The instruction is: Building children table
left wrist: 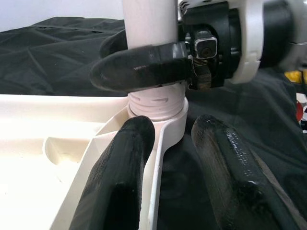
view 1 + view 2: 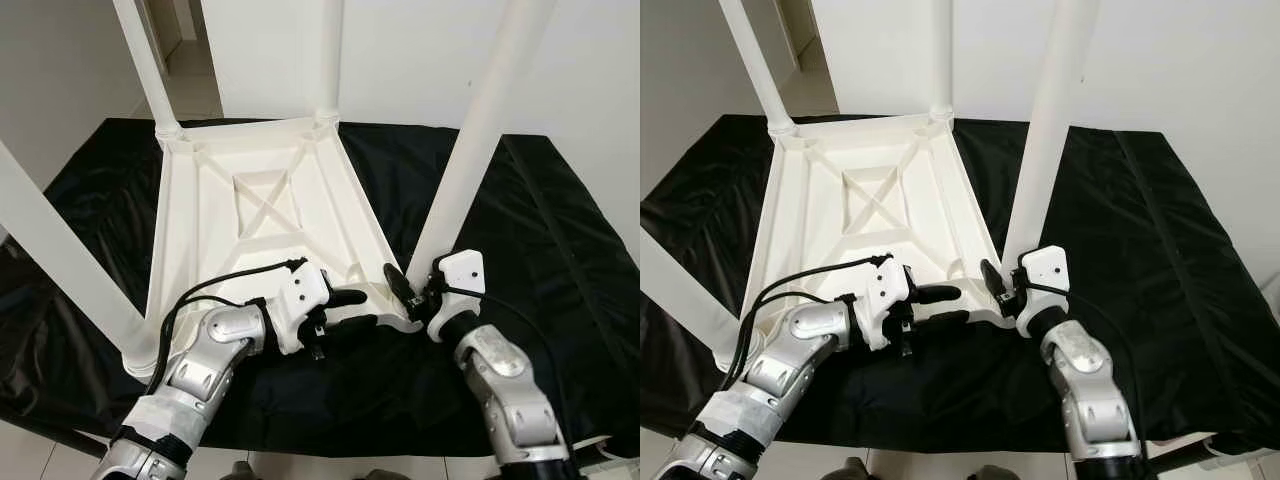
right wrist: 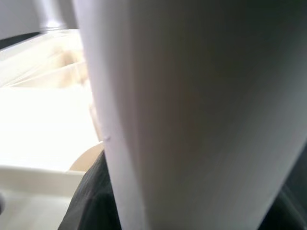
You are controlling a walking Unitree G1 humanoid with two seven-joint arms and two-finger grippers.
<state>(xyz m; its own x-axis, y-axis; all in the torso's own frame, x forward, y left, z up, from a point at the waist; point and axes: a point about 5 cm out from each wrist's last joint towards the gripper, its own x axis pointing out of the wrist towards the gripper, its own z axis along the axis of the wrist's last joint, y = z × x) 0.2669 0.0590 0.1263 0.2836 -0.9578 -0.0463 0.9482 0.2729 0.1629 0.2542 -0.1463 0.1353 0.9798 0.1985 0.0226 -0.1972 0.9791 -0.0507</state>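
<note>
A white plastic children's table (image 2: 250, 200) lies upside down on a black cloth, its legs pointing up. My right gripper (image 2: 410, 288) is shut on the near right leg (image 2: 470, 150) just above its socket. In the left wrist view its black finger (image 1: 139, 69) wraps the leg (image 1: 148, 19) over the threaded collar (image 1: 156, 103). My left gripper (image 2: 350, 310) is at the table's near rim beside that corner, open. Its fingers (image 1: 124, 163) straddle the rim, with a gap on the outer side. The leg (image 3: 192, 96) stands very close in the right wrist view.
Three more white legs stand up: near left (image 2: 60, 250), far left (image 2: 145, 60) and far right (image 2: 330, 50). The black cloth (image 2: 560, 230) spreads out around the table. A white wall lies behind, and pale floor shows at the front.
</note>
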